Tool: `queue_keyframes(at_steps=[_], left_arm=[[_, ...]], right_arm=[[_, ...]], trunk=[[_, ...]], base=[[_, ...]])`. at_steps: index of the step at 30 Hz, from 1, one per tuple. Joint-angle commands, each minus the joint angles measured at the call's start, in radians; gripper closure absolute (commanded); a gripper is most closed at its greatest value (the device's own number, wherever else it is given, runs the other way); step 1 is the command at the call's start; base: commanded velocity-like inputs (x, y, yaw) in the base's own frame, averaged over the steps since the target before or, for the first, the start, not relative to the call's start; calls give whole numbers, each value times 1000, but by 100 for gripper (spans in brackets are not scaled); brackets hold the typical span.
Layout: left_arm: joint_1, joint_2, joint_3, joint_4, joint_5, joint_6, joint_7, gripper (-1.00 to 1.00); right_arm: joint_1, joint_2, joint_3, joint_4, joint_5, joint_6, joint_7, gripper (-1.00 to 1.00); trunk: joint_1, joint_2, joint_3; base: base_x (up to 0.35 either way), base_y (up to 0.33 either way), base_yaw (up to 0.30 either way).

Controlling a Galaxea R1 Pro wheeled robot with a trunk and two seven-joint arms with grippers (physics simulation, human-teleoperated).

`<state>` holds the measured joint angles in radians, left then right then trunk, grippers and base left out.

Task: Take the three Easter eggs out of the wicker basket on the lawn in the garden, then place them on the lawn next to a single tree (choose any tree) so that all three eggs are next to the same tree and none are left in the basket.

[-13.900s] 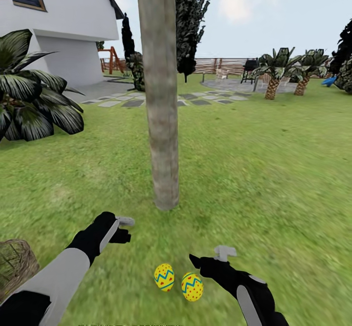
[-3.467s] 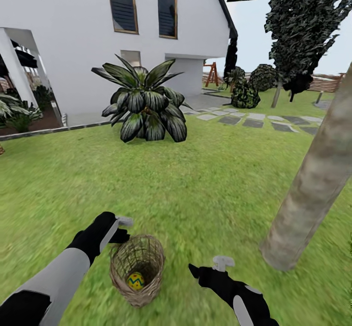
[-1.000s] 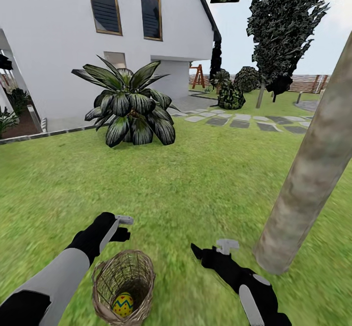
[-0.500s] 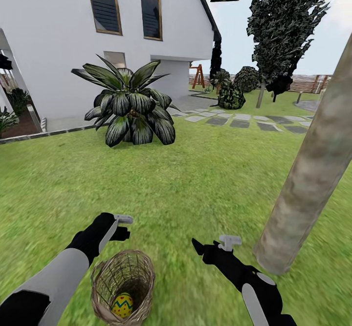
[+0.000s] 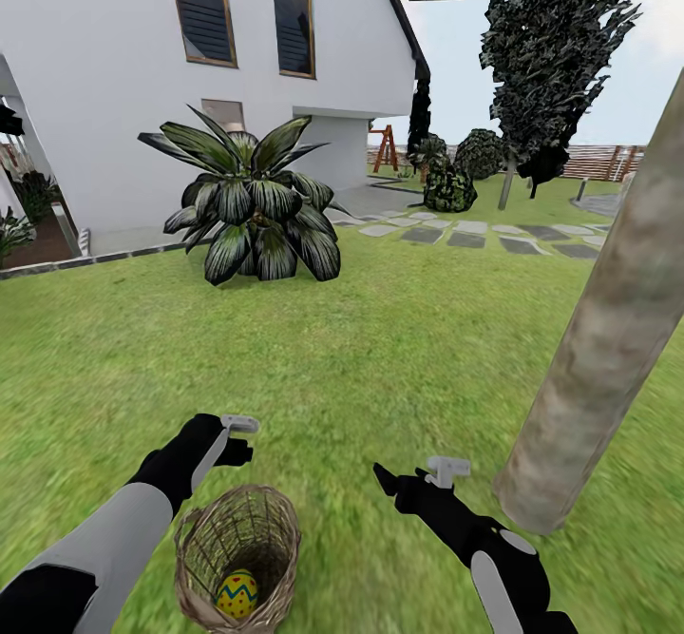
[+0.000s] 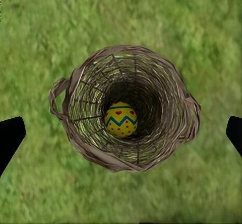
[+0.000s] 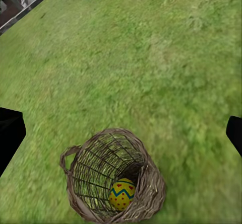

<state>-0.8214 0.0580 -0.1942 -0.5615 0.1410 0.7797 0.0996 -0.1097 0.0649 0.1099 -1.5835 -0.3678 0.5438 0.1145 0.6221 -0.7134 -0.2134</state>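
We stand on the lawn (image 5: pixel 380 349) of the garden, a white house (image 5: pixel 123 92) rising ahead of us at the left and a broad dark-leaved shrub (image 5: pixel 252 206) planted before its wall. At our right the mottled grey-brown trunk of the tree (image 5: pixel 598 349) leans across the head view, its foot meeting the grass just beyond our right arm. A black-foliaged conifer (image 5: pixel 551 45), stone paving slabs (image 5: pixel 475 235) and a slatted wooden fence (image 5: pixel 608 161) line the far side of the yard. Low in front of us sits the wicker basket (image 5: pixel 204 544), upright on the grass, with one Easter egg (image 5: pixel 236 593) lying at its bottom. Our left gripper (image 5: pixel 228 439) hangs just above the basket's far rim, and the left wrist view looks straight down into it; its dark fingertips (image 6: pixel 10 136) sit wide apart at that view's edges, holding nothing. Our right gripper (image 5: pixel 413 477) hovers over bare grass between basket and trunk, its jaws likewise apart and empty.
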Motion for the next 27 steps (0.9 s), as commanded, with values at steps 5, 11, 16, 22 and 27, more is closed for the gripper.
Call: queue_keyframes(at_steps=[5, 11, 16, 22, 27], left_arm=[[-1, 1, -7, 0, 11, -2, 9, -100], [-1, 1, -5, 18, 11, -3, 9, -100], [-1, 2, -4, 29, 11, -3, 9, -100], [-1, 2, -4, 32, 11, -3, 9, -100], [-1, 2, -5, 32, 11, -24, 9, -100]], right_arm=[[-1, 0, -47, -1, -3, 5, 4, -100], [0, 0, -64, -1, -3, 5, 14, -100], [0, 0, -66, -1, -4, 5, 17, -100], [0, 1, -68, -1, -5, 5, 19, -100], [1, 1, -68, 0, -5, 5, 19, -100]], trunk=[[20, -37, -17], [43, -79, -36], [62, -114, -52], [85, -156, -71], [104, -191, -86]], base=[[0, 0, 0], [0, 0, 0], [0, 0, 0], [0, 0, 0], [0, 0, 0]])
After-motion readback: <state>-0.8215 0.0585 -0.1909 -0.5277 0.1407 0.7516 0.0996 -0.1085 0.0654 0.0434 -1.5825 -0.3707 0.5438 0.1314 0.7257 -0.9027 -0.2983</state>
